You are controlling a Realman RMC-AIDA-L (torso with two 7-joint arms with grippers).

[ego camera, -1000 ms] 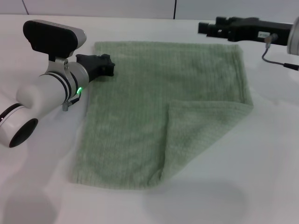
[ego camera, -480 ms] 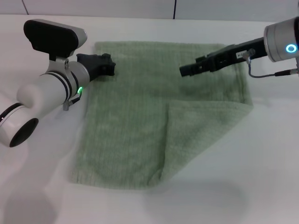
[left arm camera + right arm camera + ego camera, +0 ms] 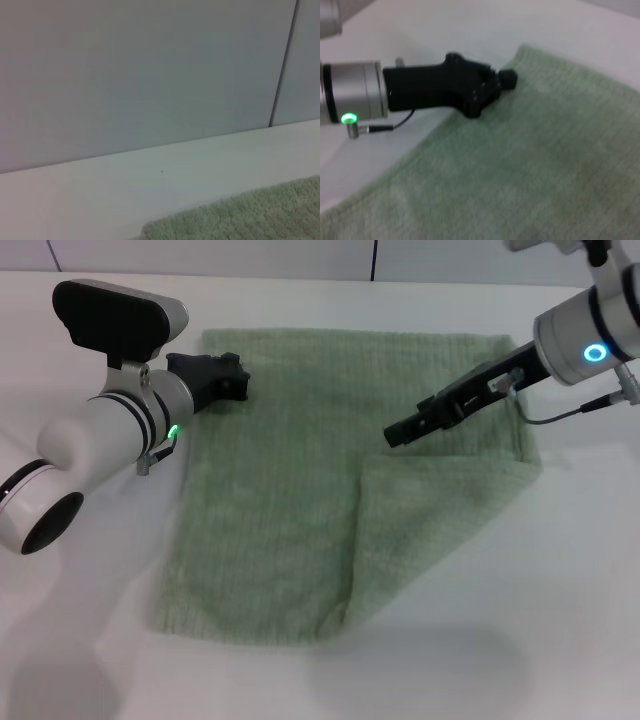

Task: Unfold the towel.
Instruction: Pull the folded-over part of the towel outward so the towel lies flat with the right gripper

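Towel (image 3: 350, 480) flat on the white desk (image 3: 560, 620), near-right corner folded over; both hands at its far half.

Your left hand (image 3: 232, 380) sits at the towel's far-left edge, just over or on the hem; the right wrist view shows it (image 3: 490, 85) reaching past that edge onto the cloth (image 3: 530, 165), fingers drawn together as far as you can see. Your right hand (image 3: 400, 433) reaches in from the right, tip above the towel just beyond the far edge of the folded flap; whether it touches the cloth, or whether its fingers are apart or together, you cannot tell. The left wrist view catches only a towel edge (image 3: 240, 217) on the desk (image 3: 150, 180) below a grey wall (image 3: 140, 70).
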